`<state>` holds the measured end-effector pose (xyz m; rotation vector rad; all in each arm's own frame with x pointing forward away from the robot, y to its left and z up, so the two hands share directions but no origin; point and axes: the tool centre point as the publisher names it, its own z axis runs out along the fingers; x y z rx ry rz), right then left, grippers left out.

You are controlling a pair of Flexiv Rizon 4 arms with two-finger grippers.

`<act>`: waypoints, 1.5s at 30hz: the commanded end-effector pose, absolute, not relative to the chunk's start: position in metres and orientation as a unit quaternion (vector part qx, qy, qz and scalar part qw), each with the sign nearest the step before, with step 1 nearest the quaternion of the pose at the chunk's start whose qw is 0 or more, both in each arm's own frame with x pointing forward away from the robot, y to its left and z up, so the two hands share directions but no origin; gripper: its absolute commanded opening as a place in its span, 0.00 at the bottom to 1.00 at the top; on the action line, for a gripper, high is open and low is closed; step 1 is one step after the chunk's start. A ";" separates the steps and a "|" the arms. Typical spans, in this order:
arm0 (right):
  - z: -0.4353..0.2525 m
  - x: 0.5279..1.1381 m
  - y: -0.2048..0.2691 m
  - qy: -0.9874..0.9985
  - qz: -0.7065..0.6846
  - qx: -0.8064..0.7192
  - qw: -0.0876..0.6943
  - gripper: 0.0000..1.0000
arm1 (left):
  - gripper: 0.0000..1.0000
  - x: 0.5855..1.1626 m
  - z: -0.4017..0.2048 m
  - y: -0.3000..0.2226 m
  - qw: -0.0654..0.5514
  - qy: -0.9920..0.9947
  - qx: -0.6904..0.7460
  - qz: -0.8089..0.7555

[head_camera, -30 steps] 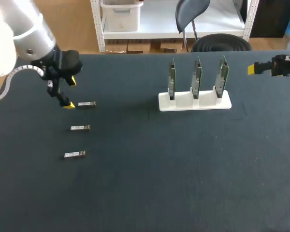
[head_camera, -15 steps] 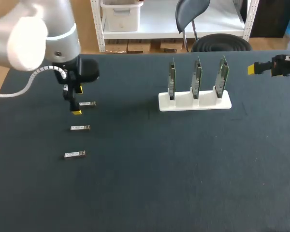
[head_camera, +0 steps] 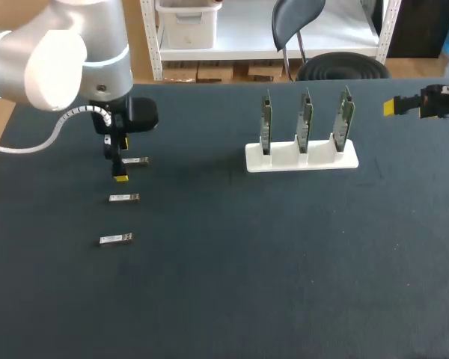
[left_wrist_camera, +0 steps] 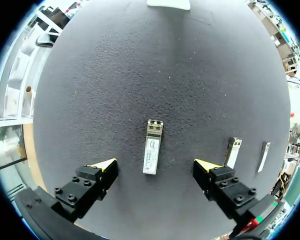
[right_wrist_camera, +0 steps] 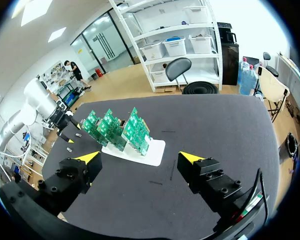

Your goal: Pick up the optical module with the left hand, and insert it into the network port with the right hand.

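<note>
**Pre-grasp: L fingers straddle module, nothing picked yet**

The dark table (head_camera: 284,262) carries everything. The left arm (head_camera: 75,52) comes in over its far left corner, wrist pointing down. Mid-table, far side, is a white rack (head_camera: 301,157) w/ three green boards (head_camera: 305,120) standing upright in it. The network port must be on one of these, but no port is clear enough to pick out.

The right gripper (right_wrist_camera: 140,158) hangs at the far right edge, well apart from the rack. Its fingers are spread wide w/ nothing between them.

The left gripper (left_wrist_camera: 155,166) is low over the nearest-to-rack optical module (left_wrist_camera: 152,147). Its fingers are apart, one each side of the module, not touching it. The module lies flat on the table, long axis running out ahead of the fingers. Two spare modules (head_camera: 124,197) lie in the same column, further toward the near table edge and apart from each other.

Progress, my read: approx. zero steps done, approach lined up only. Left to do:
- drop and clamp on the module
- lift it
- pass to the R fingers
- carry to a board
- seat it in the port
</note>
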<state>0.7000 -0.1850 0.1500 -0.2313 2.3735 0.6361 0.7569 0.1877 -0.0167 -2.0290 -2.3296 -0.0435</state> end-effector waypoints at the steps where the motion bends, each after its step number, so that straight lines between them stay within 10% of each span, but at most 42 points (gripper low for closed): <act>1: 0.150 0.700 -0.185 0.908 0.243 -0.088 0.330 1.00 | 1.00 0.765 -0.020 0.186 0.037 -0.756 -0.653 -0.011; 13: 0.150 0.700 -0.185 0.908 0.243 -0.088 0.330 1.00 | 0.99 0.763 -0.023 0.183 0.037 -0.762 -0.646 0.012; 14: 0.150 0.700 -0.185 0.908 0.243 -0.088 0.330 1.00 | 0.67 0.763 -0.023 0.182 0.036 -0.763 -0.646 0.016; 15: 0.150 0.700 -0.185 0.908 0.243 -0.088 0.330 1.00 | 0.11 0.764 -0.023 0.182 0.035 -0.763 -0.645 0.016; 16: 0.150 0.700 -0.185 0.908 0.243 -0.088 0.330 1.00 | 0.00 0.764 -0.023 0.182 0.032 -0.761 -0.647 0.016; 36: 0.150 0.700 -0.185 0.908 0.243 -0.088 0.330 1.00 | 0.00 0.762 -0.018 0.182 0.005 -0.787 -0.616 0.020; 45: 0.150 0.700 -0.185 0.908 0.243 -0.088 0.330 1.00 | 0.00 0.791 0.028 0.179 -0.117 -0.874 -0.462 0.094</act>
